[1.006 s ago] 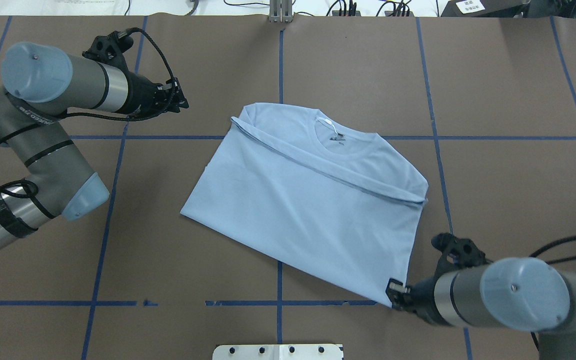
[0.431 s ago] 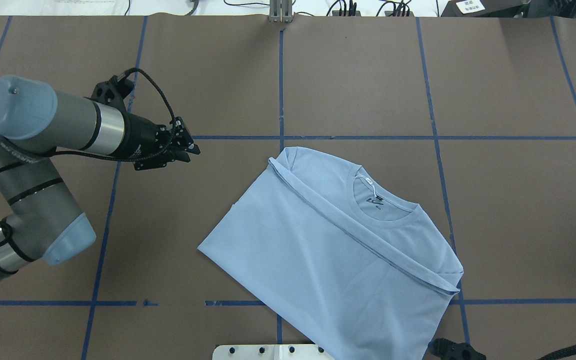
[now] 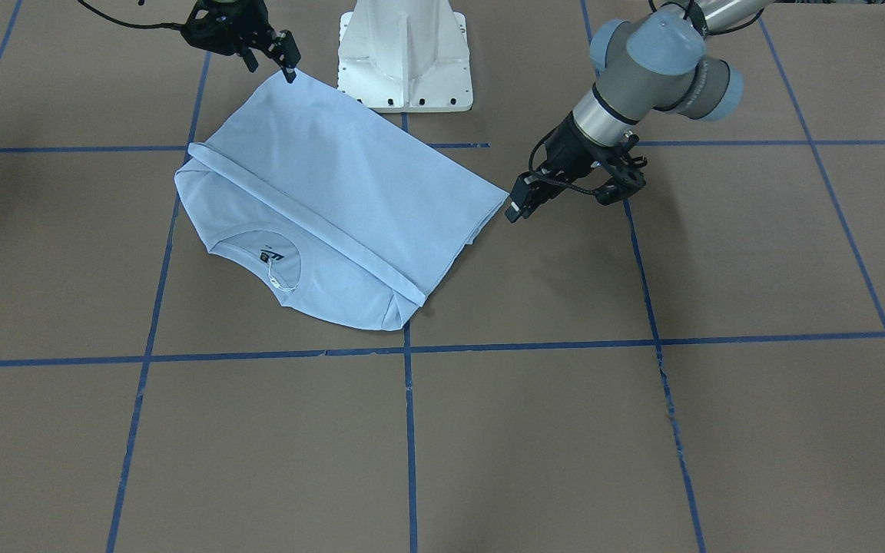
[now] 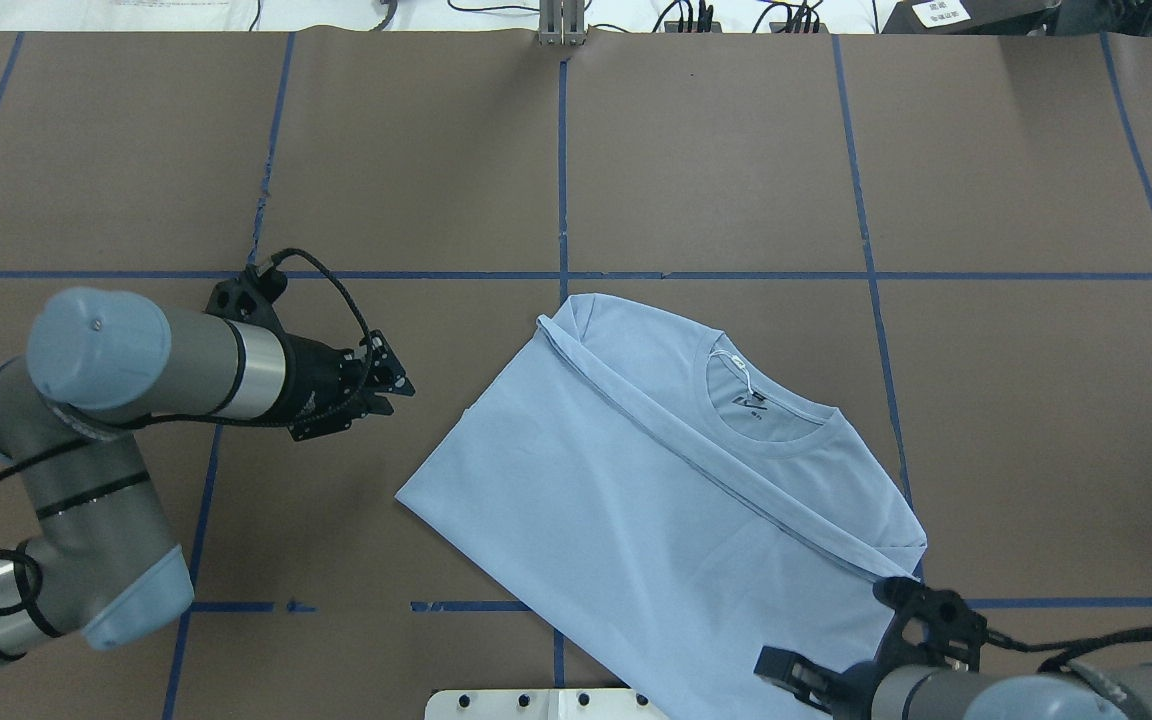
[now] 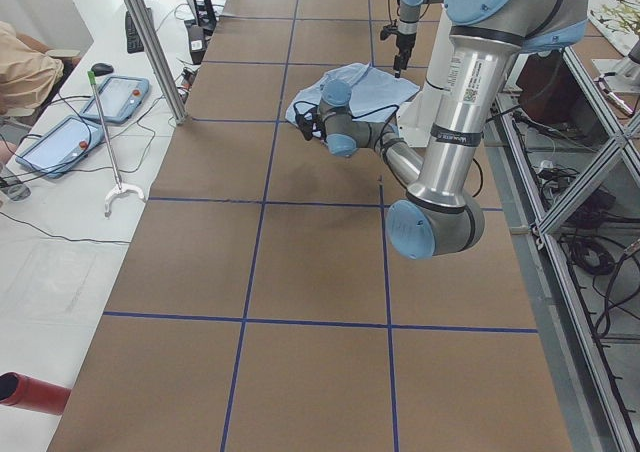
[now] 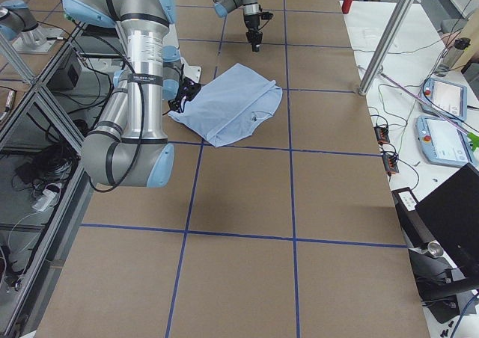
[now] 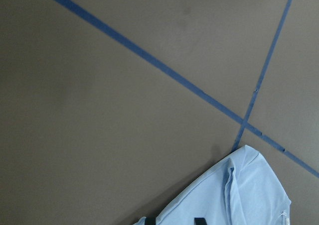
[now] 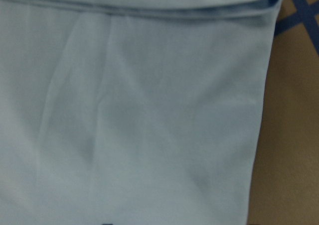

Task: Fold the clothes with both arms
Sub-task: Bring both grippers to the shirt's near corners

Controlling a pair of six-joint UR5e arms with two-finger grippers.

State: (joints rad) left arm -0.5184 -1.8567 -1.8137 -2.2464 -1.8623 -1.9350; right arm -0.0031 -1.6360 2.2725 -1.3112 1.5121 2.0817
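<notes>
The light blue T-shirt (image 4: pixel 666 510) (image 3: pixel 335 192) lies folded in half on the brown table, its collar (image 4: pixel 761 405) facing up at the far right. My left gripper (image 4: pixel 398 388) (image 3: pixel 514 211) hovers open just left of the shirt's left corner without touching it. The left wrist view shows the far corner of the shirt (image 7: pixel 239 195) low in the picture. My right gripper (image 3: pixel 270 61) (image 4: pixel 786 675) stands open over the shirt's near right corner by the pedestal. One of its fingertips (image 3: pixel 289 74) sits at the cloth edge. Cloth (image 8: pixel 149 110) fills the right wrist view.
The white pedestal base (image 3: pixel 406 54) (image 4: pixel 556 703) touches the shirt's near edge. Blue tape lines (image 4: pixel 563 170) cross the table cover. Tablets (image 5: pixel 120 82) (image 6: pixel 447 99), a metal post (image 5: pixel 150 47) and cables lie beyond the table's far edge.
The shirt slid toward the robot and to the right, then stayed still. My left arm swung in beside its left corner. My right gripper moved forward over the near right corner.
</notes>
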